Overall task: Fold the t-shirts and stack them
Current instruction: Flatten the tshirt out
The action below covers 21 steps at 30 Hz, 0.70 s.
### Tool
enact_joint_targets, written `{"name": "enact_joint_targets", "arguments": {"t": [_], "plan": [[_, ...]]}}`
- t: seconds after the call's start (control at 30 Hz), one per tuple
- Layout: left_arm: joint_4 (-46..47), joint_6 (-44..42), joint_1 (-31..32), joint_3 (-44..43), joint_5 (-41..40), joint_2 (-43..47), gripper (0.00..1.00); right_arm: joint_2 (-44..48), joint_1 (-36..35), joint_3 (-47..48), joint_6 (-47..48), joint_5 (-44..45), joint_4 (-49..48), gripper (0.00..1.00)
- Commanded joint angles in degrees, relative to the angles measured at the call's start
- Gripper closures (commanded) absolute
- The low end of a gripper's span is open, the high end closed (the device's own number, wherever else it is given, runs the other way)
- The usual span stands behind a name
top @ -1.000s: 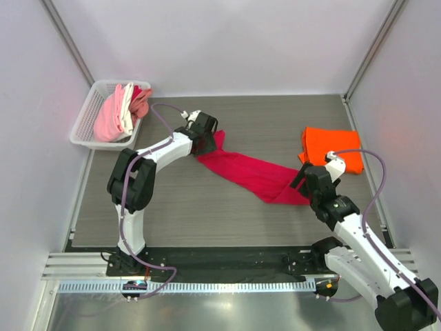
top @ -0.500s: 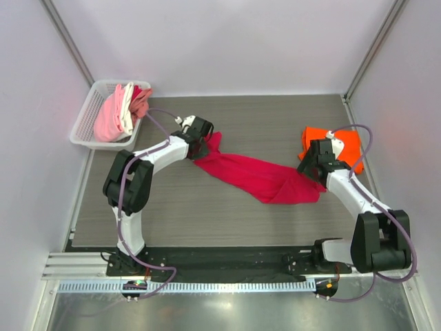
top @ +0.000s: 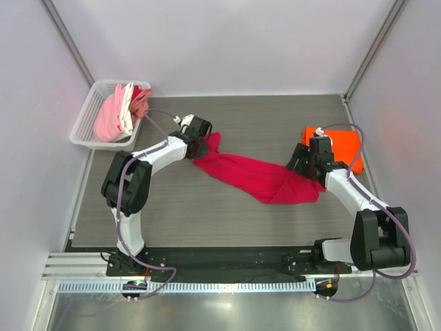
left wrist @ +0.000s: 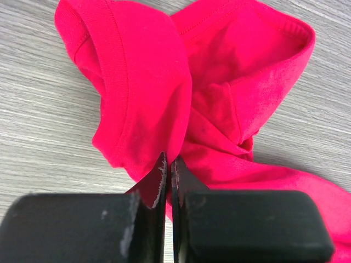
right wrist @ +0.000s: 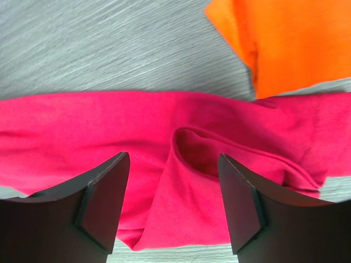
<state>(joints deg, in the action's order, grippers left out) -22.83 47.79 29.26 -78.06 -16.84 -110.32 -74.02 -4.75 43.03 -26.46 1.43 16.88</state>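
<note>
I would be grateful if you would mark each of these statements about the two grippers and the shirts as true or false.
1. The left gripper is shut on the red t-shirt. True.
2. The right gripper is shut on the orange t-shirt. False: it is open above the right end of the red t-shirt and holds nothing.
3. The orange t-shirt lies in the basket. False: it lies on the table at the right; the basket holds the pink and white shirts.
4. The red t-shirt lies on the table, stretched out between the two grippers. True.
</note>
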Motion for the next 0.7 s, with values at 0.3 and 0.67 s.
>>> {"name": "enact_joint_targets", "arguments": {"t": [0.3, 0.67], "plan": [[2.09, 0.46, -0.25, -0.07, 0.05, 1.86, 1.0, -8.42, 0.01, 4.35, 2.55, -7.4, -0.19, 0.61], [-1.77, 1.69, -5.86, -5.33, 3.72, 0.2, 1.0, -2.8, -0.08, 15.84, 0.89, -8.11, 5.16, 0.99]]}}
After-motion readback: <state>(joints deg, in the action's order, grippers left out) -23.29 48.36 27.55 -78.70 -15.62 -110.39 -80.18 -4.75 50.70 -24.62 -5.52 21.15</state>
